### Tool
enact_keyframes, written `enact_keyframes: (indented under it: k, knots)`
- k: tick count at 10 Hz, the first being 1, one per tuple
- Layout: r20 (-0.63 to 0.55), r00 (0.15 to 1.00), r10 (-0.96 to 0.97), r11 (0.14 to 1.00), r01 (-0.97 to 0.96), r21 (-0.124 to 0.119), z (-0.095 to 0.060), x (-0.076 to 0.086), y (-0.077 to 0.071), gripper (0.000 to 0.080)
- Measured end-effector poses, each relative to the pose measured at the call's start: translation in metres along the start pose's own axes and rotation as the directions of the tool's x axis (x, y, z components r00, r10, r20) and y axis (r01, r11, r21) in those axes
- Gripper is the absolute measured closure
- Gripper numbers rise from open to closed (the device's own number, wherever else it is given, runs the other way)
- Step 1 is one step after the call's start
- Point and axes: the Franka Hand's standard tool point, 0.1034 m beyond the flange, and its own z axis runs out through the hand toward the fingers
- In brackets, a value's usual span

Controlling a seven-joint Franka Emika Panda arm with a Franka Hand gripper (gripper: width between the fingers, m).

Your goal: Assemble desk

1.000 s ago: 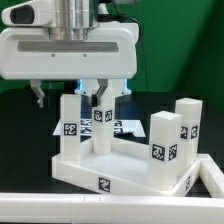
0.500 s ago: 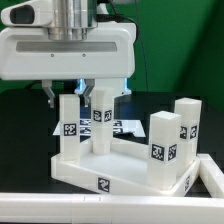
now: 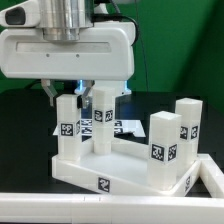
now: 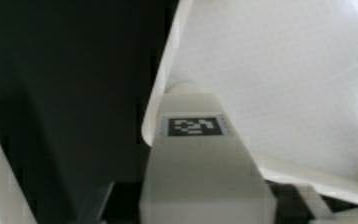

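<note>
The arm hangs straight down over the desk top (image 3: 110,165) on the counter (image 3: 25,130), its gripper (image 3: 88,93) pinching the left leg (image 3: 101,125), which stands upright on the desk top among three others.

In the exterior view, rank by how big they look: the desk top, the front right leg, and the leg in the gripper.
1. Desk top, clearly largest.
2. Front right leg and the leg in the gripper: unsure. The front one looks thicker, but it stands nearer the camera.
</note>
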Motion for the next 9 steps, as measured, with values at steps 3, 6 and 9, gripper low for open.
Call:
enact_keyframes:
  k: [3,6,9]
  knots:
    - [-0.001,0.962,0.272,0.962,-0.272,0.01,0.0006,-0.0001,-0.0006,0.0511]
    - [0.003,0.816,0.578,0.816,-0.578,0.015,0.0014,-0.0008,-0.0046,0.0511]
    - [0.015,0.544,0.839,0.544,-0.839,0.028,0.0016,0.0001,-0.0086,0.0511]
